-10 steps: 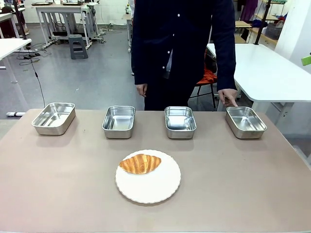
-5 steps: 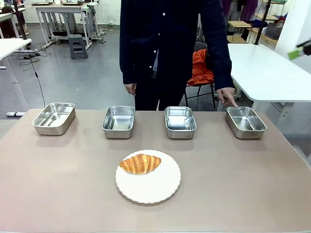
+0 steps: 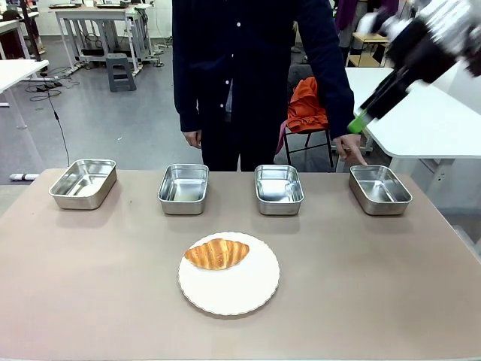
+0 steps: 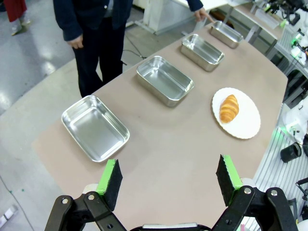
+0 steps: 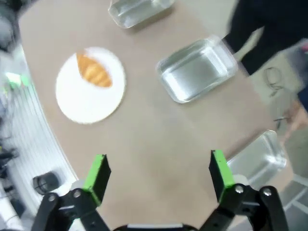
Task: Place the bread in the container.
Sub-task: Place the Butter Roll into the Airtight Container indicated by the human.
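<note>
You are looking at the golden-brown, ridged, crescent-shaped bread [image 3: 216, 253] lying on the white plate [image 3: 248, 293] mid-surface [image 3: 90, 286], well apart from the shiny steel container [image 3: 380, 188] at which a person's hand [image 3: 349, 147] is pointing, while the left end effector [image 4: 168, 178] and right end effector [image 5: 156, 175] are hovering, fingers spread wide, gripping nothing.

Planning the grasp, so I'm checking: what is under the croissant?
The croissant lies on a white plate, toward its far left side. The plate sits on the table. The patch of plate beneath the croissant is covered.
</note>
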`<action>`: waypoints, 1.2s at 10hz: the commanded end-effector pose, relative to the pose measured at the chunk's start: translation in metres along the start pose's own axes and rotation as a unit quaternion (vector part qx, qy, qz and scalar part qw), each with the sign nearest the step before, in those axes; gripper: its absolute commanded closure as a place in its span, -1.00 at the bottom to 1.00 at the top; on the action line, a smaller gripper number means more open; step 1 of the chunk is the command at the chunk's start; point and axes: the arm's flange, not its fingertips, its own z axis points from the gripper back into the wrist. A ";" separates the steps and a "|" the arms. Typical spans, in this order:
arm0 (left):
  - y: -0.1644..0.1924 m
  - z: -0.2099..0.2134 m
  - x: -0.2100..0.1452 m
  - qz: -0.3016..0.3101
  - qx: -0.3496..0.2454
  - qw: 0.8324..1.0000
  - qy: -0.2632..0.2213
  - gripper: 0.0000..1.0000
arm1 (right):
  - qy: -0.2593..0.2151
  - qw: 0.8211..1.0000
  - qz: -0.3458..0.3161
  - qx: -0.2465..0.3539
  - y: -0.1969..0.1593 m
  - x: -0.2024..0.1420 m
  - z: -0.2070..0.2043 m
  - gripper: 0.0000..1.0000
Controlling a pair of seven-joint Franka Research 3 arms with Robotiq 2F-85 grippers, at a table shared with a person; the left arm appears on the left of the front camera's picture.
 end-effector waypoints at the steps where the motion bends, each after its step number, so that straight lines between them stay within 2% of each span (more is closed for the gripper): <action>1: 0.000 0.002 -0.001 -0.007 -0.002 1.000 -0.002 -1.00 | 0.066 0.995 0.048 0.059 0.032 0.000 -0.039 -1.00; 2: 0.000 0.002 -0.001 -0.007 -0.002 1.000 -0.002 -1.00 | 0.082 0.992 0.067 0.072 0.043 -0.003 -0.060 -1.00; 3: 0.000 0.002 -0.001 -0.007 -0.002 1.000 -0.002 -1.00 | 0.064 0.993 0.072 0.061 0.043 -0.011 -0.070 -1.00; 4: 0.000 0.002 -0.001 -0.007 -0.002 1.000 -0.002 -1.00 | 0.053 0.992 0.074 0.089 0.032 -0.033 -0.049 -1.00; 5: 0.000 0.002 -0.001 -0.007 -0.002 1.000 -0.002 -1.00 | 0.073 0.993 0.054 0.079 0.054 -0.001 -0.077 -1.00; 9: 0.000 0.002 -0.001 -0.007 -0.002 1.000 -0.002 -1.00 | 0.072 0.992 0.061 0.086 0.052 -0.010 -0.075 -1.00; 12: 0.000 0.002 -0.001 -0.007 -0.002 1.000 -0.002 -1.00 | 0.097 0.986 0.124 0.051 0.053 0.091 -0.142 -1.00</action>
